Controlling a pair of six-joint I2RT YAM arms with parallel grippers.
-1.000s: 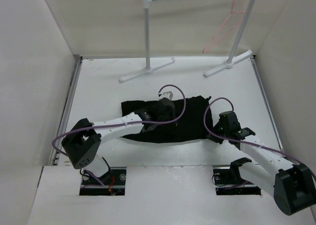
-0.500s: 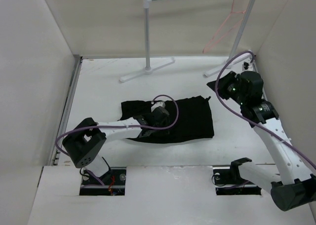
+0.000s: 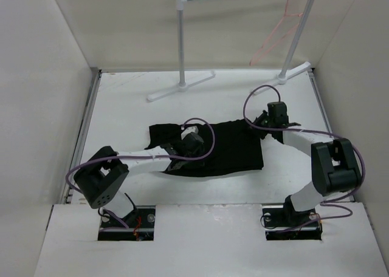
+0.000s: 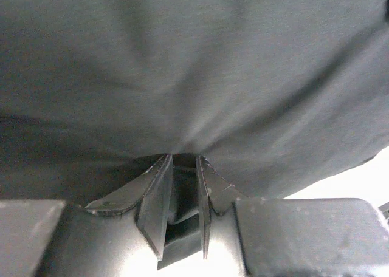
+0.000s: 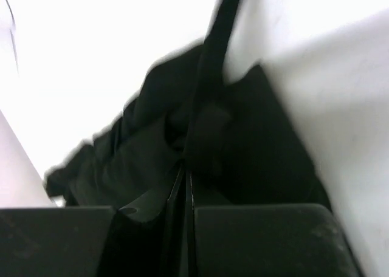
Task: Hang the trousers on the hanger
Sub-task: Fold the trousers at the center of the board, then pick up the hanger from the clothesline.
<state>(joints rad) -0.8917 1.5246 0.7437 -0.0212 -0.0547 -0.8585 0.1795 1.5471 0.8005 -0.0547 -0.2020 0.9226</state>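
The black trousers lie flat in a heap on the white table. My left gripper rests low on their left half. In the left wrist view its fingers are nearly together, and fabric puckers toward the tips, pinched. My right gripper sits at the trousers' far right corner. In the right wrist view its fingers are pressed together against dark cloth, and a thin dark strip runs up from the tips. The pink-red hanger hangs from the rack's silver crossbar at the back right.
The white-posted rack stands at the back, its feet spread on the table. White walls close in the left, right and back. The right arm's purple cable loops above the trousers' corner.
My right arm rose high from the trousers' near right edge, then came down at their far right corner. My left gripper slid slightly left and nearer. The trousers barely shifted.
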